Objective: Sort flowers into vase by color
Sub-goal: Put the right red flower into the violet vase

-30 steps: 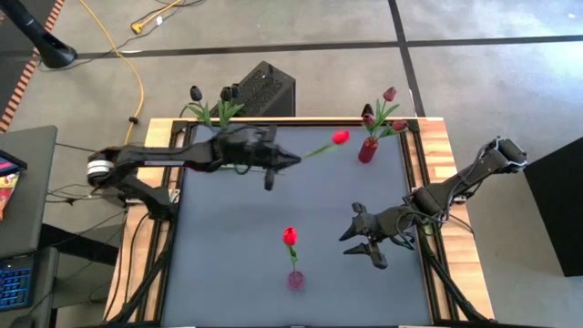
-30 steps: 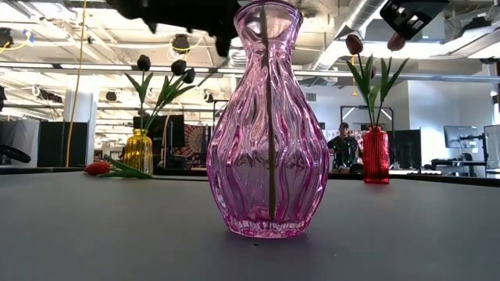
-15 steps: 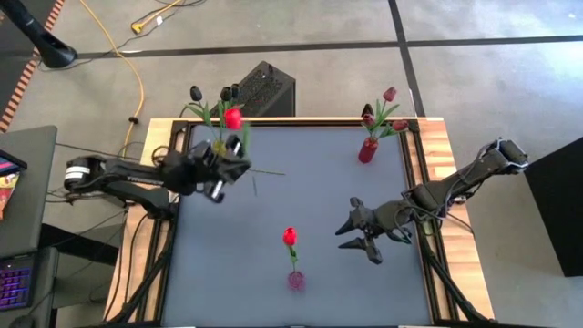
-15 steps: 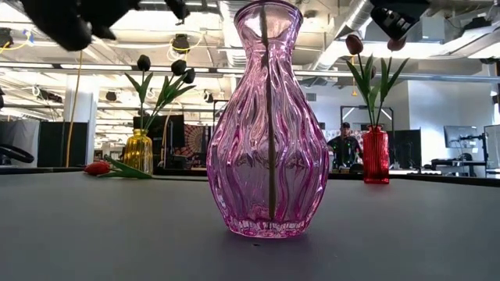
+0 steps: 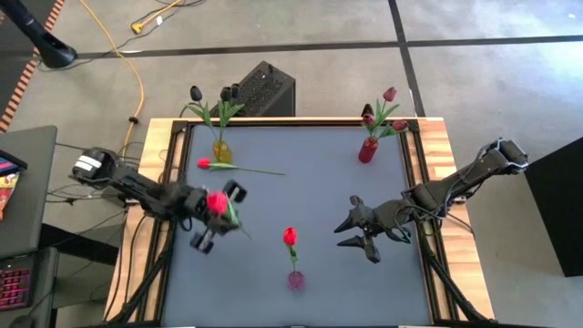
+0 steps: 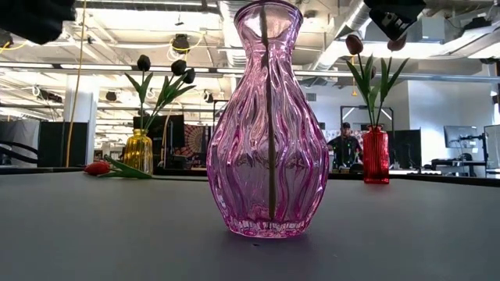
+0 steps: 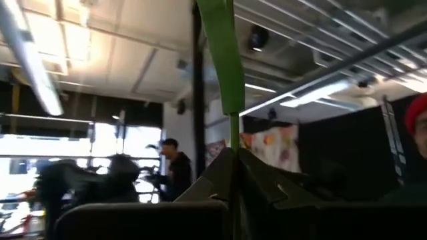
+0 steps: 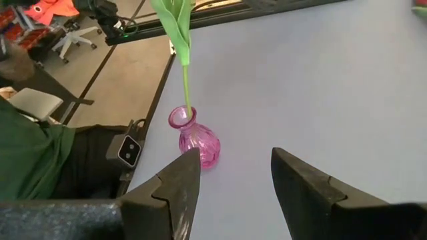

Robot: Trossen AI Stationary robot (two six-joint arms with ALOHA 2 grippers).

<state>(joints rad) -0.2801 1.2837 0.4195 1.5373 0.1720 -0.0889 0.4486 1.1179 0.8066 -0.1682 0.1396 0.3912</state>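
Note:
My left gripper (image 5: pixel 217 219) hovers over the table's left side, shut on a bright red tulip (image 5: pixel 217 202) whose head faces up. A second red tulip (image 5: pixel 239 168) lies flat on the table near the yellow vase (image 5: pixel 221 151), which holds near-black tulips (image 5: pixel 196 93). The red vase (image 5: pixel 367 151) at the far right holds crimson tulips (image 5: pixel 389 94). The pink vase (image 5: pixel 296 280) near the front holds one red tulip (image 5: pixel 290 236) by its stem. My right gripper (image 5: pixel 353 232) waits open, right of the pink vase (image 8: pixel 199 141). My left gripper (image 7: pixel 233 157) pinches the tulip's thin green stem (image 7: pixel 233 133) between its two shut fingers, just below a leaf (image 7: pixel 219 53). The fingers point upward and the stem runs on past their tips. The tulip is lifted clear of the table, its head (image 7: pixel 417 113) uppermost.
A black box (image 5: pixel 264 87) stands behind the table's far edge. Black rails (image 5: pixel 437 164) frame the grey mat. The mat's middle between the three vases is bare. People and office furniture (image 6: pixel 341 144) show in the room beyond.
My left gripper has carried the red tulip from near the red vase toward the table's left, past the yellow vase, then toward the near edge. It has tipped from level to pointing up, so the tulip now stands upright. The tulip lying on the table, earlier under the arm, now shows.

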